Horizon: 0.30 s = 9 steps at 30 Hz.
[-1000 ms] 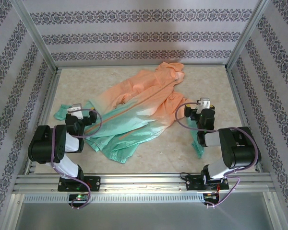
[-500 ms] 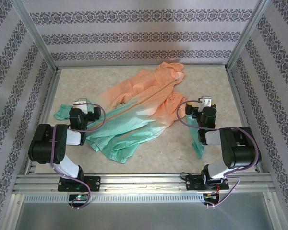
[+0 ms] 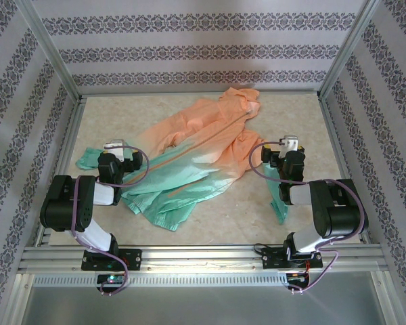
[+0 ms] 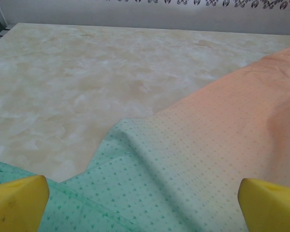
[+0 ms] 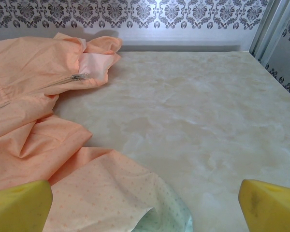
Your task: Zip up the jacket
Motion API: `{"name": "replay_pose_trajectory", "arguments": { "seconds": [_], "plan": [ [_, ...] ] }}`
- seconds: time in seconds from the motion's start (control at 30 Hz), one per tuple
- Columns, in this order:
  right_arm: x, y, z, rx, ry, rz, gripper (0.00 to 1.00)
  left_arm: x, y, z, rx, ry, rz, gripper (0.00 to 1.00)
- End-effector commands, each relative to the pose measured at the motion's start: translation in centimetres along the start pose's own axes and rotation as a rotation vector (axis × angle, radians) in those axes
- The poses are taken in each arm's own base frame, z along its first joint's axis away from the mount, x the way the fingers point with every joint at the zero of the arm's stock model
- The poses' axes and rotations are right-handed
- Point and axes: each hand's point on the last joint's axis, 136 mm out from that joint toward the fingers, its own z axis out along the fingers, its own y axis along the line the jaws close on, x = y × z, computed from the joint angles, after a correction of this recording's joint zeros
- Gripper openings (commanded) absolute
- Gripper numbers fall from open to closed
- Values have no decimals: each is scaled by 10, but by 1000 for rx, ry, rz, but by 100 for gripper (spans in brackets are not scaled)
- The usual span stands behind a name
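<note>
Jacket [image 3: 196, 152] crumpled mid-frame. Left gripper [image 4: 144, 207] spread wide over green fabric. Right gripper [image 5: 145, 209] spread wide lower right, seemingly empty.

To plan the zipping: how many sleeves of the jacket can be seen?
2: one sleeve at the left; the other sleeve at the right, partly hidden under the right arm.

No text, label, brand, number or sign can be read anywhere; the jacket [image 3: 189, 159] carries only a tiny dotted print.
</note>
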Motion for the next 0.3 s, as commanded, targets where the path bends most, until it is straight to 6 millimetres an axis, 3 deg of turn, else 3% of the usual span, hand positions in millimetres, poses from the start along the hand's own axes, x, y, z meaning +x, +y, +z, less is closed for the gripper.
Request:
{"name": "replay_pose_trajectory", "arguments": {
  "seconds": [0.0, 0.27],
  "plan": [
    [-5, 1, 2, -9, -13, 14, 98, -6, -4, 0, 16, -11, 24, 100],
    [-5, 1, 2, -12, -11, 14, 98, -5, -12, 1, 59, 3, 42, 99]
  ]
}}
